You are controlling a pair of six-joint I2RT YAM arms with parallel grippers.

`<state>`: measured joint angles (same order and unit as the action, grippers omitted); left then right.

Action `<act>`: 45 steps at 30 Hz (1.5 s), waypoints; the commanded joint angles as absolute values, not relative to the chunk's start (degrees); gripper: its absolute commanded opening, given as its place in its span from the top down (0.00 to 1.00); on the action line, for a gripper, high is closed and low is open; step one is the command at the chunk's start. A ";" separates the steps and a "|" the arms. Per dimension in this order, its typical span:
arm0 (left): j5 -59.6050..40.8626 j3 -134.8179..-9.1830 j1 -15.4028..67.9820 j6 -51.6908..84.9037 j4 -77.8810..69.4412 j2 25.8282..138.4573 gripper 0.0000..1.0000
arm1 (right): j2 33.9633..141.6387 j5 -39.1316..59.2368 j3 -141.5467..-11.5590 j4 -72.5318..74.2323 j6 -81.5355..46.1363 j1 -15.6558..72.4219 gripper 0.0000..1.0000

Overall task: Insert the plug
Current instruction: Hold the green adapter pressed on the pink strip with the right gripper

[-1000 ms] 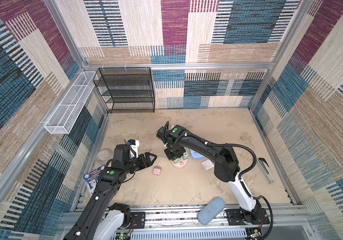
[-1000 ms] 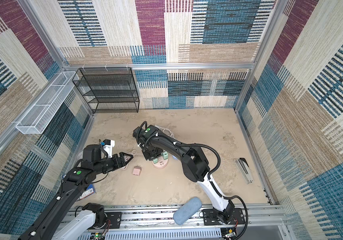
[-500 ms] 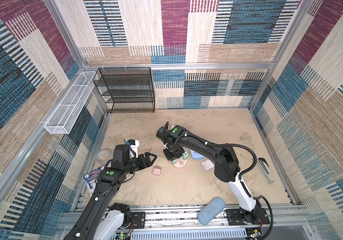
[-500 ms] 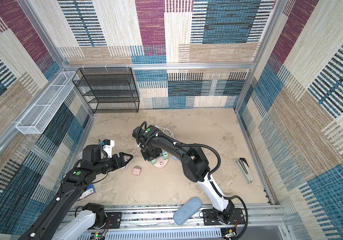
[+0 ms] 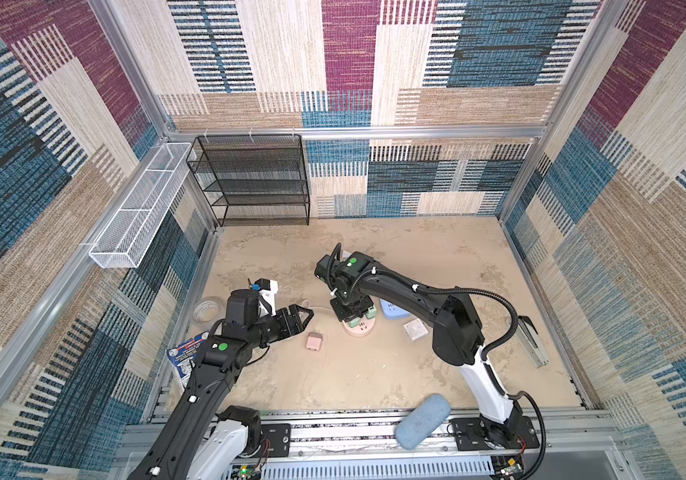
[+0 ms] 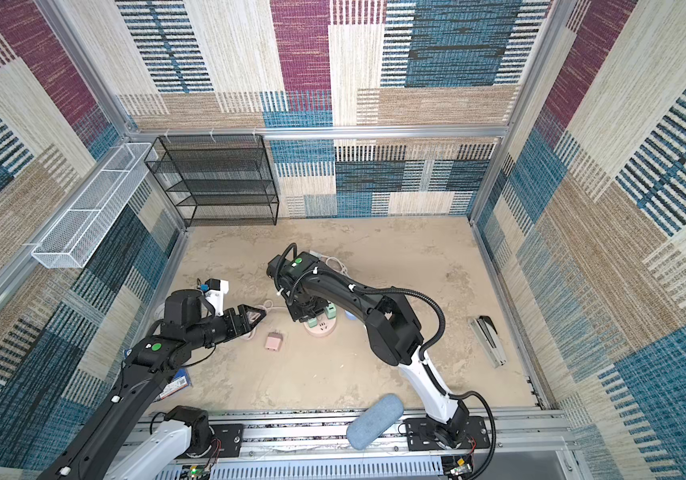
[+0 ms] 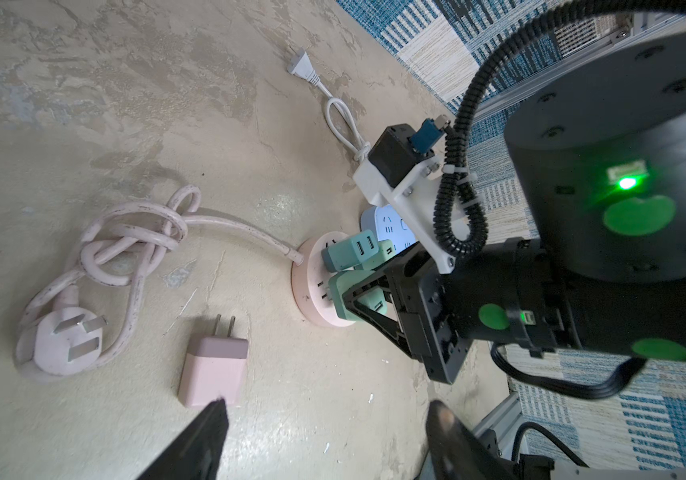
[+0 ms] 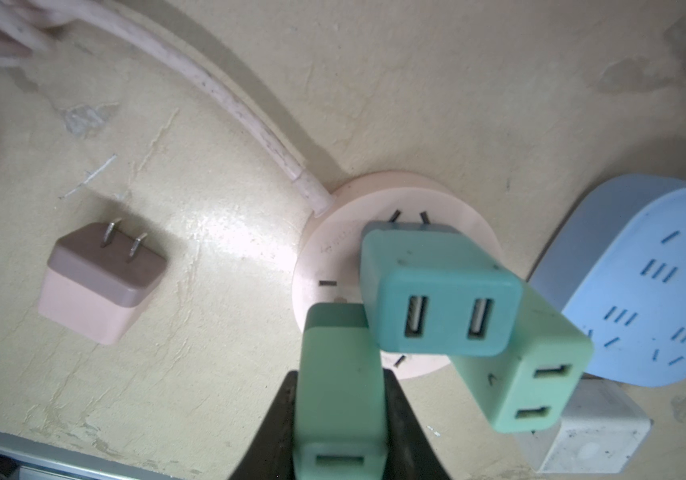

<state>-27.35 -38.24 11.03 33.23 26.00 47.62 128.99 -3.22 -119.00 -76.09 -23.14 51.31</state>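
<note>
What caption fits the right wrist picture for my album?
Right pincer holds a green plug at the pink socket, a pink plug lying nearby.

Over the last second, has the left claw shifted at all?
No. In a top view the left claw hovers open at the same offset from the pink charger as before.

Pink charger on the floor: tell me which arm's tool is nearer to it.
Left. The left tool hovers open right beside the pink charger; the right tool is farther off, shut on a green plug at the round socket.
</note>
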 commanded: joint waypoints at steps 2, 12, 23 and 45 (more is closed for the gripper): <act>-27.68 -38.07 10.99 34.10 25.61 47.48 0.20 | 129.26 -3.56 -120.08 -74.69 -23.69 51.23 1.00; -27.56 -38.15 10.99 34.04 25.73 47.54 0.20 | 129.81 -2.93 -119.96 -74.98 -23.30 51.24 1.00; -27.39 -38.06 10.99 34.06 25.75 47.50 0.20 | 132.63 -2.98 -118.57 -74.38 -23.09 51.16 1.00; -28.10 -38.20 10.99 34.28 25.04 48.20 0.20 | 136.00 -1.01 -123.96 -72.19 -24.00 46.90 0.95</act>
